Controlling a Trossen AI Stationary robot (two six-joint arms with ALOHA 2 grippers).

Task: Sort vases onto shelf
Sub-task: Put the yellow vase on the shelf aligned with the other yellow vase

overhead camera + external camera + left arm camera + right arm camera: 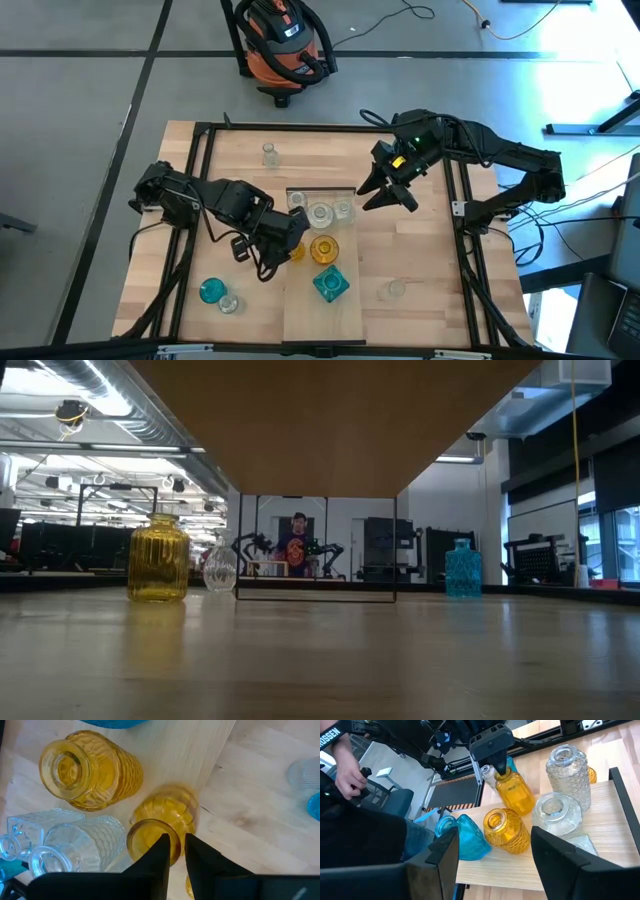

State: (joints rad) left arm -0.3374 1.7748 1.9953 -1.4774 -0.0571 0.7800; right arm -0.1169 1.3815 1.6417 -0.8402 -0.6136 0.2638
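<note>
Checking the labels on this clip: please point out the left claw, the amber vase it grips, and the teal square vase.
left claw [176,851]: left wrist view, between fingertips.
amber vase [167,812]: left wrist view, ribbed body.
teal square vase [331,284]: high view, top.

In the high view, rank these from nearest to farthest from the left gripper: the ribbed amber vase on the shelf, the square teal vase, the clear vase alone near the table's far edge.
From the left gripper:
1. Ribbed amber vase, right beside it on the shelf.
2. Square teal vase, on the shelf's near part.
3. Lone clear vase, by the far edge.
</note>
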